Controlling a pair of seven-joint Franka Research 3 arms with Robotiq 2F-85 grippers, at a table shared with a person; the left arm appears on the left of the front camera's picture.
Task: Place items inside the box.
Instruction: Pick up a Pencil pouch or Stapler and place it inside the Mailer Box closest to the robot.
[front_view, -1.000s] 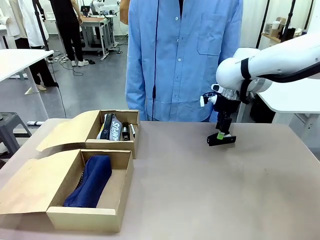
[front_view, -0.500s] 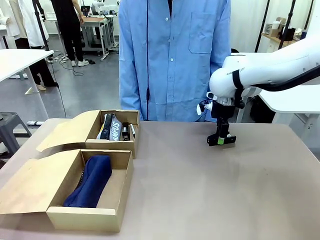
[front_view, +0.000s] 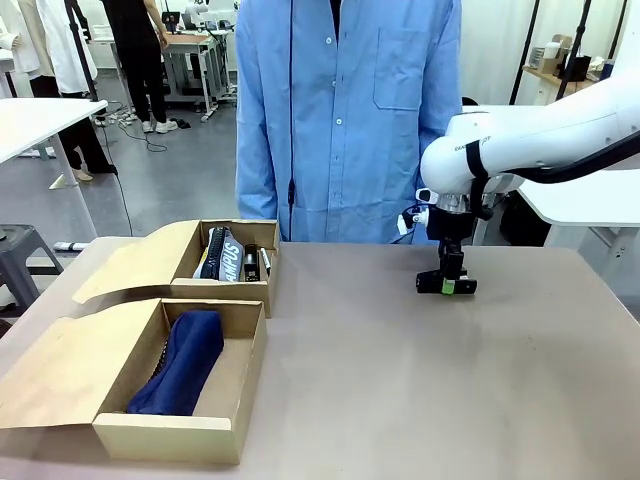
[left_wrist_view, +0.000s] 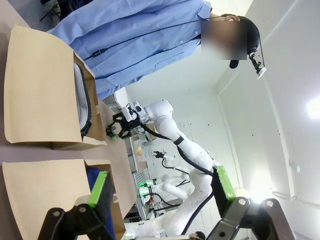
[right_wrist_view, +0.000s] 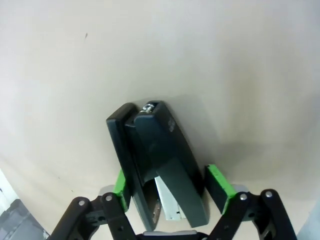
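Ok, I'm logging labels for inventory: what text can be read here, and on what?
"CAMPUS", as far as it can be made out: white letters, turned sideways, on the dark pouch in the far box.
Small dark print on the right arm: too small to read.
Stapler: no readable print.

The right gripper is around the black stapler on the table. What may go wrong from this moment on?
1. The stapler sits off-centre in the right gripper: one pad is at its side and the other is apart from it, so it may slide or twist when squeezed.
2. The far box already looks rather full, so the stapler may catch on its rim; the near box seems to have more room.
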